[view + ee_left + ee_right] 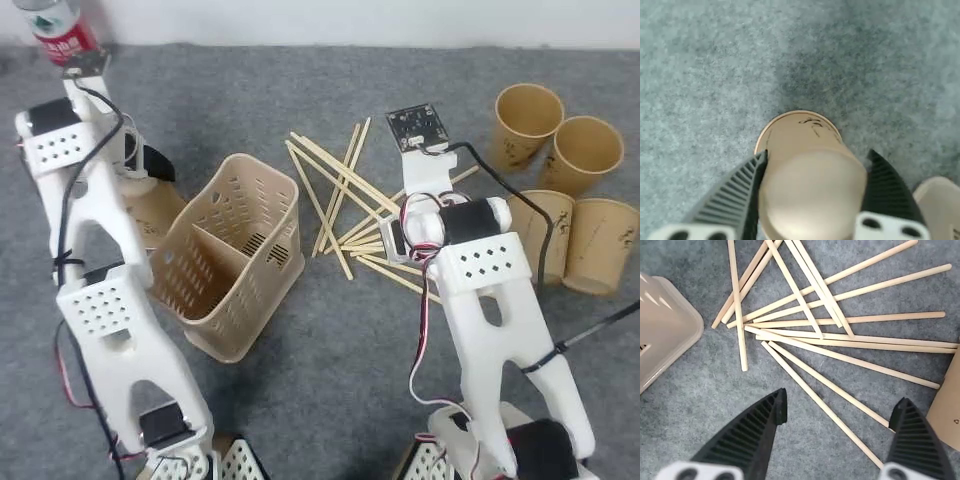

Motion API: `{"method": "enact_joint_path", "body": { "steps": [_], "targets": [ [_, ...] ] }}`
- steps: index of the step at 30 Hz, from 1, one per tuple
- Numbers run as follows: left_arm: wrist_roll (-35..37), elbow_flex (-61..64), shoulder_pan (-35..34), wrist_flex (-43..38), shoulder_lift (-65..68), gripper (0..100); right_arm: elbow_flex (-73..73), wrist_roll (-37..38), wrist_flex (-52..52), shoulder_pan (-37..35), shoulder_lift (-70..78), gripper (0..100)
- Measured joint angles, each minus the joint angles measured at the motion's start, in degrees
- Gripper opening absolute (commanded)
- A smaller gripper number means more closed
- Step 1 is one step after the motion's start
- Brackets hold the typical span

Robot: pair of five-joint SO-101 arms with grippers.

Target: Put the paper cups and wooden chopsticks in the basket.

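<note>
1. While the left jaws clamp both sides of a paper cup (812, 175), it sits just left of the basket (215, 320).
2. Right jaws gape wide, empty, above the scattered chopsticks (840, 337) right of the basket.
3. Four more cups (582, 152) stand far right.

Bright, diffuse light; a soft shadow beside the paper cup (807, 145).

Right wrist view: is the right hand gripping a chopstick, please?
No, the right hand hangs open above the chopsticks, which all lie on the carpet.
</note>
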Motion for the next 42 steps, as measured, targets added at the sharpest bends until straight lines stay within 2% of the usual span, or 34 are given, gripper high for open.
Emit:
{"method": "enact_joint_path", "body": {
  "steps": [7, 21, 30, 35, 42],
  "targets": [
    [-4.0, -4.9, 0.0, 3.8, 0.2, 1, 0.0, 0.0, 0.0, 0.0, 0.0, 33.2],
    [-4.2, -12.0, -0.3, 5.0, -0.8, 1, 0.0, 0.0, 0.0, 0.0, 0.0, 33.2],
    [-1.1, -12.5, -0.3, 5.0, -18.7, 1, 0.0, 0.0, 0.0, 0.0, 0.0, 33.2],
    [6.9, -12.6, -0.3, 5.0, -28.2, 1, 0.0, 0.0, 0.0, 0.0, 0.0, 33.2],
    [30.2, -12.6, 0.0, 5.1, -36.0, 1, 0.0, 0.0, 0.0, 0.0, 0.0, 33.2]
  ]
}}
